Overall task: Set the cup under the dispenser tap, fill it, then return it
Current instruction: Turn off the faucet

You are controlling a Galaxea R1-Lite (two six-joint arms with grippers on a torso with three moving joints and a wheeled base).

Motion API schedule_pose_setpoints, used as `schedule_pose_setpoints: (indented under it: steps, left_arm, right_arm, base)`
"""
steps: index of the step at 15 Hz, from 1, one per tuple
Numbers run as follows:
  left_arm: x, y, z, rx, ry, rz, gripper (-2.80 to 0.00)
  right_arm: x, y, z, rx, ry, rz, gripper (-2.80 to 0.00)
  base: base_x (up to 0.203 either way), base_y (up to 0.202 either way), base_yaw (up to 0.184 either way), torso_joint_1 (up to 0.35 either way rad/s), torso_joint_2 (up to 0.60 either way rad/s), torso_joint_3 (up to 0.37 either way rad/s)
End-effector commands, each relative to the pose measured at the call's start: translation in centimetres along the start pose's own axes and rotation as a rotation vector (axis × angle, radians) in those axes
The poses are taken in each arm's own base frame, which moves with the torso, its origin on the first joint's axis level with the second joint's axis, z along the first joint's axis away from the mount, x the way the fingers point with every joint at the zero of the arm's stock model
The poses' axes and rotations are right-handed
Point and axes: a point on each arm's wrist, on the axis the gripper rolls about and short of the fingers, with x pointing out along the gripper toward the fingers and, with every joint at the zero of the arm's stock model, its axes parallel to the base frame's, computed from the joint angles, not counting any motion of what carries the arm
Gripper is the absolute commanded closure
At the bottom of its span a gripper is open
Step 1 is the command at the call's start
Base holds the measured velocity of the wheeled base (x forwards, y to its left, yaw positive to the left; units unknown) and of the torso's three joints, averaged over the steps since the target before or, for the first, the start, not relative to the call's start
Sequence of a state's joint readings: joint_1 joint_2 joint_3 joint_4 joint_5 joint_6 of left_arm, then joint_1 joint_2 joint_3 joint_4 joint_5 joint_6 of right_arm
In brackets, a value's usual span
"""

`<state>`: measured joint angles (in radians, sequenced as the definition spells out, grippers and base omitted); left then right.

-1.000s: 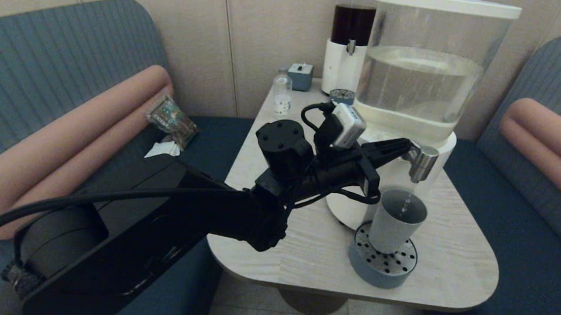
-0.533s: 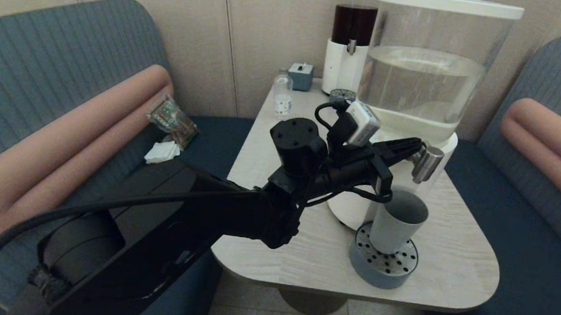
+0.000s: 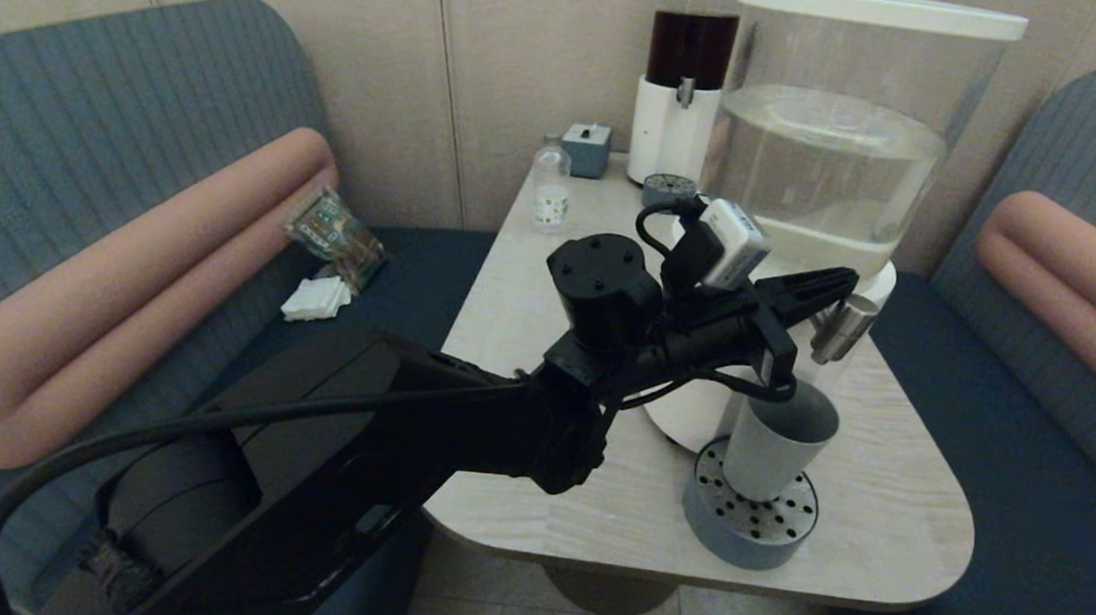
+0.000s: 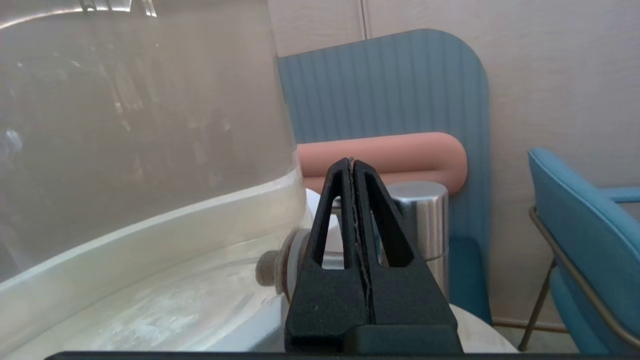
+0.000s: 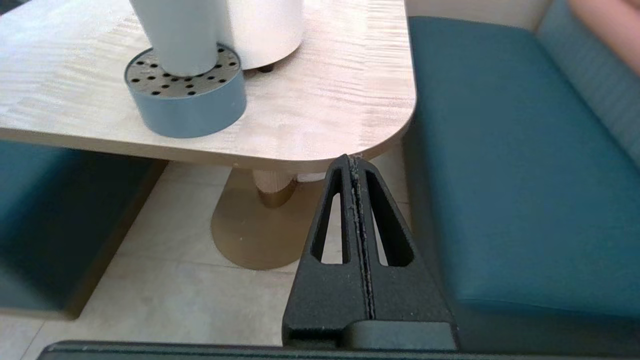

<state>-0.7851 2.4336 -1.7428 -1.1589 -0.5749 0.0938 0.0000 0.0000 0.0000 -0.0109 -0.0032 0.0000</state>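
Observation:
The grey-blue cup (image 3: 774, 449) stands upright on a round perforated drip tray (image 3: 750, 524), right below the brushed-metal dispenser tap (image 3: 842, 328) of the big white-based dispenser (image 3: 829, 153). No stream shows under the spout. My left gripper (image 3: 847, 282) is shut on nothing, its tips lying over the tap's top. In the left wrist view the left gripper (image 4: 351, 161) points past the tap (image 4: 425, 220) beside the clear tank (image 4: 125, 125). My right gripper (image 5: 354, 158) is shut and empty, low off the table's front right corner; the cup's base (image 5: 177, 35) shows there on the drip tray (image 5: 185, 102).
At the back of the table (image 3: 545, 346) stand a dark-liquid dispenser (image 3: 685, 76), a small clear bottle (image 3: 550, 187), a small blue box (image 3: 586, 146) and a second drip tray (image 3: 664, 188). Blue benches with pink bolsters flank the table. Wrappers (image 3: 333, 230) lie on the left bench.
One second ago a thin stream ran from the spout into the cup; now none shows. My left arm has pushed forward and to the right, its shut tips now over the tap's top.

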Motion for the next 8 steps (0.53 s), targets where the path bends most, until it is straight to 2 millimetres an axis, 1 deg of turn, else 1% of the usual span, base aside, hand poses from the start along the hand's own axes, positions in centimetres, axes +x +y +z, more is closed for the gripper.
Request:
schedule_pose_setpoints:
  steps: [1,3,5,6,8]
  left_arm:
    - [-0.2,-0.1,-0.1,-0.002,0.006,-0.006,0.0]
    - [-0.3,-0.1,0.1,0.005,0.009,-0.005,0.0]
    - [-0.9,-0.3,0.3,0.002,0.025,-0.004,0.0]
    - [-1.3,-0.4,0.4,0.0,0.031,-0.002,0.0]
    - [-2.8,0.0,0.8,0.001,0.049,0.016,0.0]
  right_arm:
    - [0.0,0.0,0.0,0.001,0.002,0.002,0.0]
    - [0.0,0.0,0.0,0.0,0.002,0.0,0.0]
    - [0.0,0.0,0.0,0.0,0.002,0.0,0.0]
    - [0.0,0.0,0.0,0.0,0.002,0.0,0.0]
    - [0.0,0.0,0.0,0.0,0.002,0.0,0.0]
  base:
    - [0.0,0.0,0.0,0.0,0.0,0.0]
    - [0.0,0.0,0.0,0.0,0.0,0.0]
    - [0.0,0.0,0.0,0.0,0.0,0.0]
    - [0.0,0.0,0.0,0.0,0.0,0.0]
    - [0.0,0.0,0.0,0.0,0.0,0.0]
